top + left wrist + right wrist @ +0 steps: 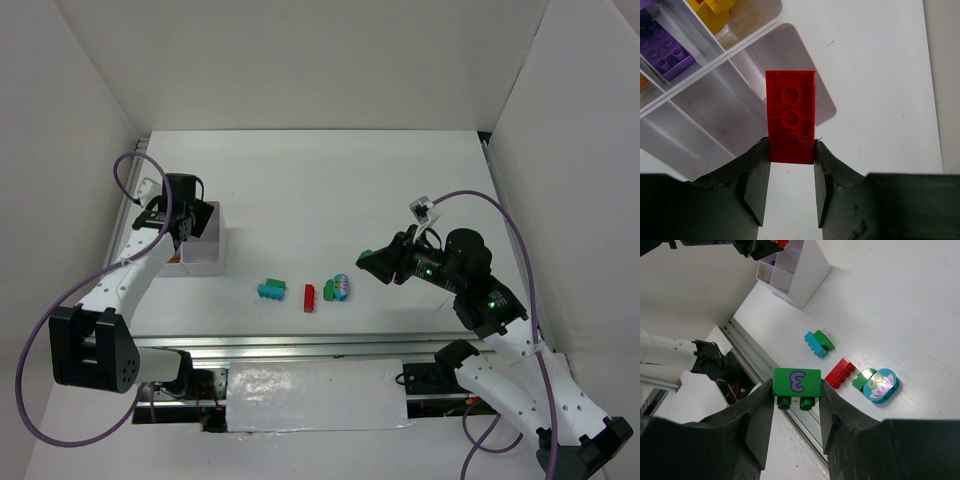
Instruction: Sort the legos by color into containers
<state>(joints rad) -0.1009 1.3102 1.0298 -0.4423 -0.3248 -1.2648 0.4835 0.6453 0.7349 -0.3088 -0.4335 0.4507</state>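
My left gripper (186, 226) is shut on a red brick (790, 117) and holds it over the white organiser tray (207, 258) at the left. In the left wrist view the red brick hangs above a bare compartment (710, 107); other compartments hold a purple brick (667, 52) and a yellow one (715, 10). My right gripper (368, 262) is shut on a green brick with a purple 3 (796, 385), held above the table. On the table lie a teal-and-green brick pair (272, 289), a red brick (309, 297), and a small green brick beside a teal oval (341, 288).
A metal rail (300, 348) runs along the table's near edge, with a white cover (315, 395) below it. White walls close the left, back and right sides. Purple cables loop off both arms.
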